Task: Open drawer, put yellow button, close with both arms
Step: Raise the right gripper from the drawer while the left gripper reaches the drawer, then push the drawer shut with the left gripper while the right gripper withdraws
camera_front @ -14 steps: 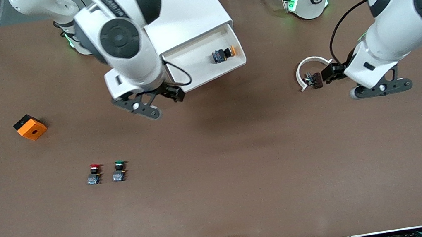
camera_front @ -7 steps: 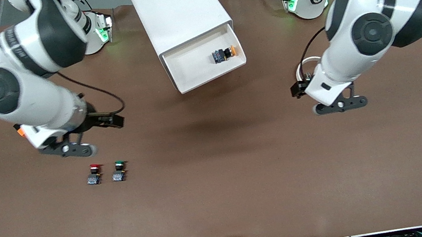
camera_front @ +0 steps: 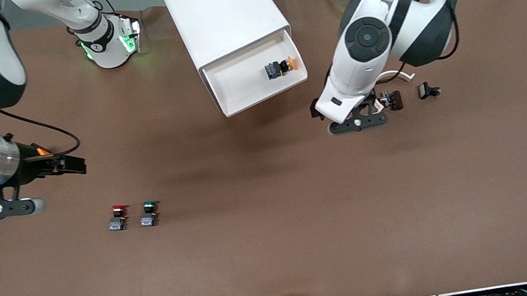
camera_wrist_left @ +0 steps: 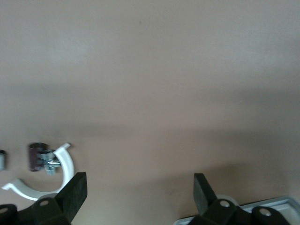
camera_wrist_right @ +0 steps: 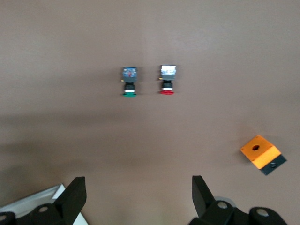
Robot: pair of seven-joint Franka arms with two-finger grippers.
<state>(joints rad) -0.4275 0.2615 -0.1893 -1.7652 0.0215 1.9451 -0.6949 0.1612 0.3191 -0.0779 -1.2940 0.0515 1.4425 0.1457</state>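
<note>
While the drawer (camera_front: 257, 78) sits pulled out of the white cabinet (camera_front: 222, 13) with the yellow button (camera_front: 280, 67) lying inside it, both claws hang empty with fingers spread. The left gripper (camera_wrist_left: 139, 191) is over bare table just beside the drawer's corner, with a white clip ring (camera_wrist_left: 47, 174) close by. The right gripper (camera_wrist_right: 138, 192) is over the mat near the orange box (camera_wrist_right: 262, 153), red button (camera_wrist_right: 167, 80) and green button (camera_wrist_right: 129, 81) farther out.

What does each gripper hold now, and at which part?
Nothing. The left gripper and the right gripper are both open and empty; the yellow button lies in the drawer.
</note>
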